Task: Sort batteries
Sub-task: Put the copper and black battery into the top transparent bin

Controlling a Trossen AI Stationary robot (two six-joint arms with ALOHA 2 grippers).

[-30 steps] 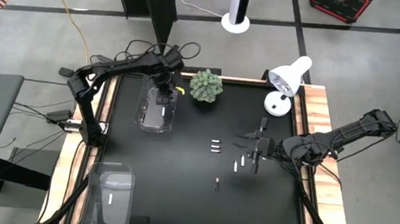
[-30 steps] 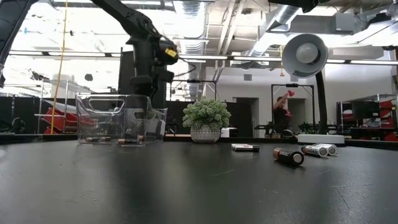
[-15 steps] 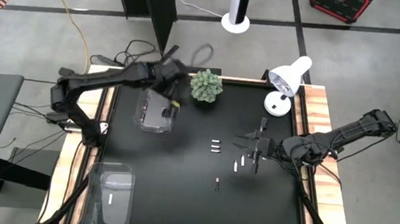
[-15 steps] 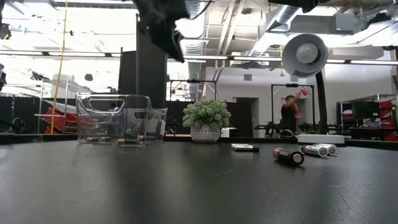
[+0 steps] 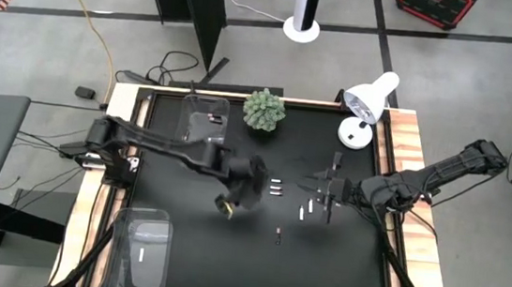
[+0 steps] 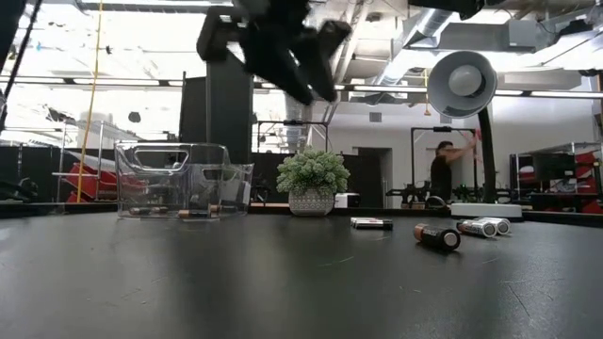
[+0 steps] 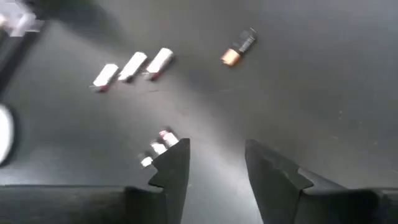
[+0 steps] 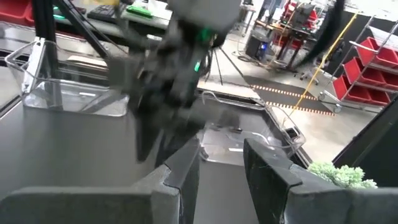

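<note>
Nearest the camera in the low view, bare black table (image 6: pixel 283 292) fills the foreground. Farther back on it lie the loose batteries: one dark battery (image 6: pixel 436 235) with a copper end, a silver pair (image 6: pixel 484 226) beside it, and a dark one (image 6: pixel 371 223) lying flat nearer the plant (image 6: pixel 311 184). From above, these read as a cluster of three white cells (image 5: pixel 276 187), three more (image 5: pixel 306 208) near the right gripper, and a single dark cell (image 5: pixel 278 233) nearer the front edge.

Left arm: stretched high from its base at the table's left edge out over the table's middle, wrist bent down. The left gripper (image 5: pixel 254 183) hangs above the surface just left of the three white cells; its fingers (image 7: pixel 175 167) stand apart with nothing between them. Its wrist view shows the white cells and the dark cell on the table beyond the fingertips.

Right arm: reaching in from the right edge, forearm nearly level. The right gripper (image 5: pixel 320 183) is just beside the other three white cells; its fingers (image 8: pixel 267 165) are parted and empty.

Farther back, a clear bin (image 5: pixel 205 120) stands at the rear left with batteries (image 6: pixel 198 213) on its floor. A second bin (image 5: pixel 141 245) sits at the front left corner. A white lamp (image 5: pixel 367 102) stands at the rear right. A person (image 6: pixel 441 174) shows in the room beyond.
</note>
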